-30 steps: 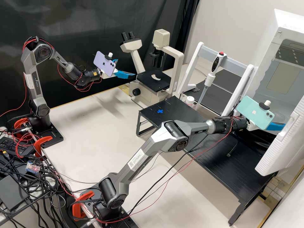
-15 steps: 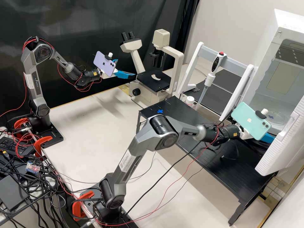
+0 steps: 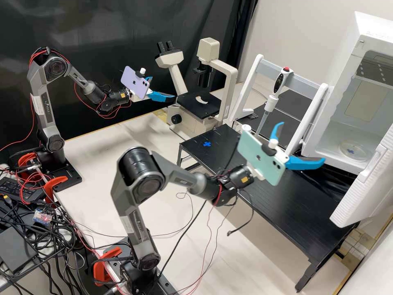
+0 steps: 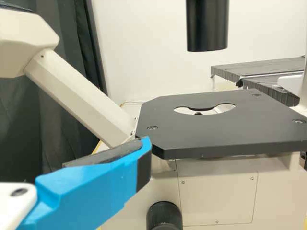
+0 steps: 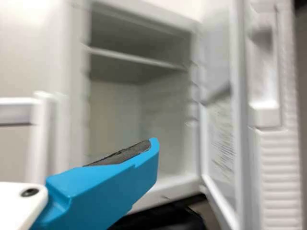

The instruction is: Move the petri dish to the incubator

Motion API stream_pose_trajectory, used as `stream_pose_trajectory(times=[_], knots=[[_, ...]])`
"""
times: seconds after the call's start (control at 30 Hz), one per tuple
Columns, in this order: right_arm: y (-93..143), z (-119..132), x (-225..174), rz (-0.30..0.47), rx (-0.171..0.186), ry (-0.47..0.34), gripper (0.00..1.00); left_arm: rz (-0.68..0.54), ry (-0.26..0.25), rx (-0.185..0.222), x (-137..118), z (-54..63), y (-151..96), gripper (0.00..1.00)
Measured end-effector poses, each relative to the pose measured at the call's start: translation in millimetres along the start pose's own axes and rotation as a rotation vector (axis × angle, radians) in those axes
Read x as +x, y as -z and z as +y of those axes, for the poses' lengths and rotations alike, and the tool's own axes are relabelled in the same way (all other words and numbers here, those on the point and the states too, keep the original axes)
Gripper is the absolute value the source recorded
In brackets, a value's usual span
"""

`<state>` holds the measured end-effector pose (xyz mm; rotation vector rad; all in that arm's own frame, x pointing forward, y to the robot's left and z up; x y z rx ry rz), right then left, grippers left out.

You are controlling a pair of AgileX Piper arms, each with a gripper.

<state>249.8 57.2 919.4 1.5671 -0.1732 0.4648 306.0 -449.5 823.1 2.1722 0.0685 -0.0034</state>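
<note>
Resting dish (image 3: 353, 150): inside the incubator (image 3: 376, 35), near its mouth.
My right gripper (image 3: 303, 141), left gripper (image 3: 163, 88): spread wide, empty.
Open door (image 3: 362, 192): my careless swing could knock it, jolting the dish.

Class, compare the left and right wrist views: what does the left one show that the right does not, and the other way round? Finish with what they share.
Left wrist view: the microscope with its black stage and dark knob; a dark curtain.

Right wrist view: the white incubator, its inner shelf and its open door.

Both: a blue finger and a pale wall.
</note>
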Motion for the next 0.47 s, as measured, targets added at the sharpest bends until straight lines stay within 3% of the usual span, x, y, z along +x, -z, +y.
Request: stream_pose_trajectory(times=[0.13,0.27,0.33,0.47], knots=[[21.8,-12.3,-33.6,0.085,0.022,0.044,1.00,0.000,0.000,0.000,0.0,0.0,0.0,1.00],[37.3,-28.9,-64.8,0.110,0.053,0.066,1.00,0.000,0.000,0.000,0.0,0.0,0.0,1.00],[42.2,-36.4,-77.4,0.128,0.041,0.096,1.00,0.000,0.000,0.000,0.0,0.0,0.0,1.00],[42.2,-49.3,-93.3,0.129,0.081,0.158,1.00,0.000,0.000,0.000,0.0,0.0,0.0,1.00]])
